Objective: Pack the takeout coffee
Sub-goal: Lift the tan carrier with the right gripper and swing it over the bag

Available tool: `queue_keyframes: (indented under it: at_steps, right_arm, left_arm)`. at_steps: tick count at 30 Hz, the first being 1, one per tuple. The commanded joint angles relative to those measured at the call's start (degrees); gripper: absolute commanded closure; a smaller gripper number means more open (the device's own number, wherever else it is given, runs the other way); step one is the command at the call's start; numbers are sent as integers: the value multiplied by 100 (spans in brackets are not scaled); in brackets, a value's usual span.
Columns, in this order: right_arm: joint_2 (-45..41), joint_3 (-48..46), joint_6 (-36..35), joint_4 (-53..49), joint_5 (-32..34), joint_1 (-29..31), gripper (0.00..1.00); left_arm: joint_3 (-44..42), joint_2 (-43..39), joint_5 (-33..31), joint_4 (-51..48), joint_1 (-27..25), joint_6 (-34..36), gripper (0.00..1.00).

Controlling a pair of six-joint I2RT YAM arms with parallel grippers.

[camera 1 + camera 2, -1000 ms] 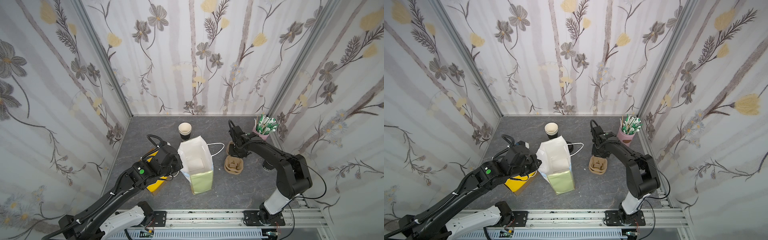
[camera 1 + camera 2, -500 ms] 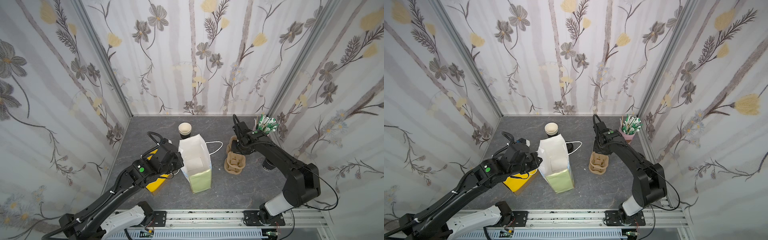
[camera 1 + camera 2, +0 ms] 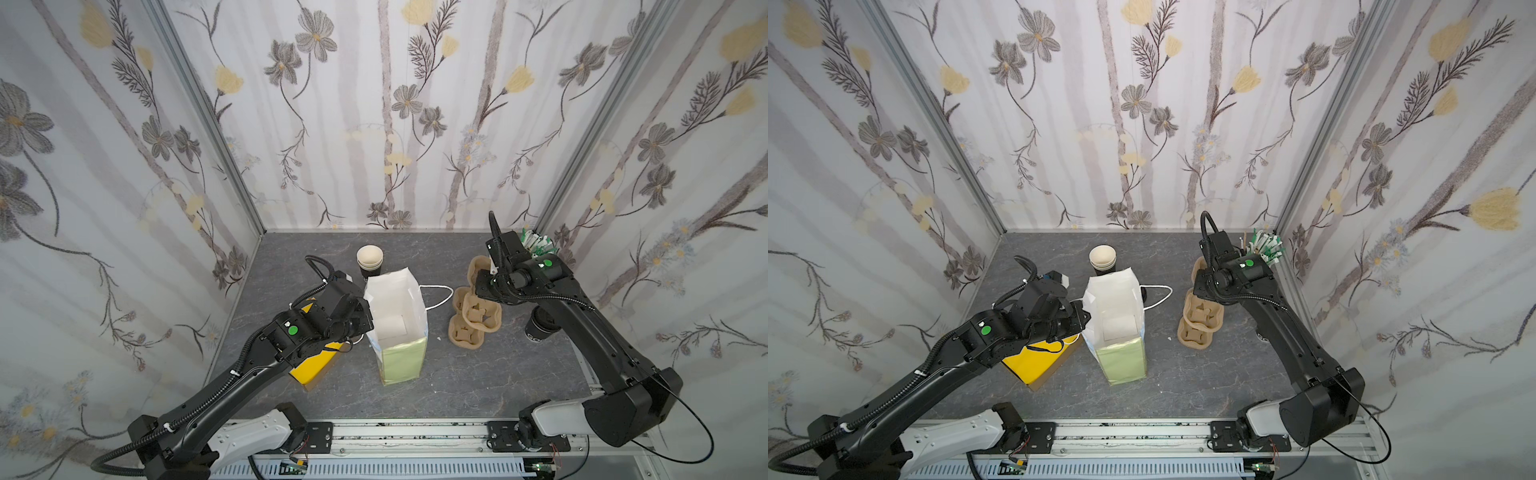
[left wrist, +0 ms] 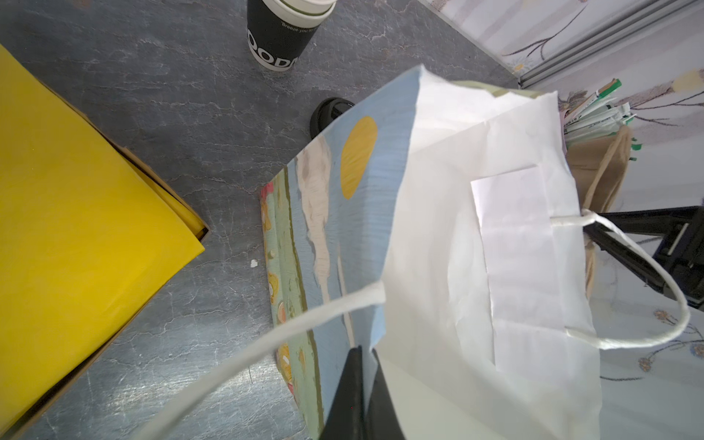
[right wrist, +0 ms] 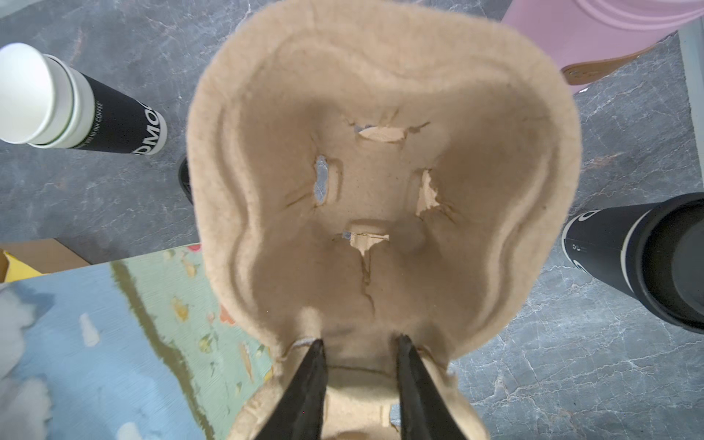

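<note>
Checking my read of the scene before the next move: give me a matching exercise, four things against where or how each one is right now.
Things:
1. paper bag
2. top cup carrier
3. lidless cup stack
4. lidded black cup

States:
A. held tilted up by the right gripper, above the carrier pile
B. standing at the right, beside the carrier pile
C. standing open, rim pinched by the left gripper
D. standing behind the bag

Pairs: 1-C; 2-A; 3-D; 4-B

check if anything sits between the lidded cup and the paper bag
Yes: the stacked pulp cup carriers lie between the lidded coffee cup and the paper bag; the right claw holds another carrier.
</note>
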Motion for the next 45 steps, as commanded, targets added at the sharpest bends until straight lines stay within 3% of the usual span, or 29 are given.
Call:
queue_keyframes:
  at_steps: [1, 19, 36, 45]
  right_arm:
    - [-70, 332, 11, -363, -92, 0, 69]
    - [259, 2530, -82, -1565, -208, 2, 69]
    - [175, 2794, 132, -1571, -913, 60, 69]
    - [262, 3117, 420, -1574, -1245, 389, 68]
  left_arm:
    - [65, 72, 76, 317, -21, 85, 100]
    - [114, 408, 125, 740, -96, 176, 100]
    - [176, 671, -117, 865, -338, 177, 100]
    - [757, 1146, -450, 601, -662, -8, 100]
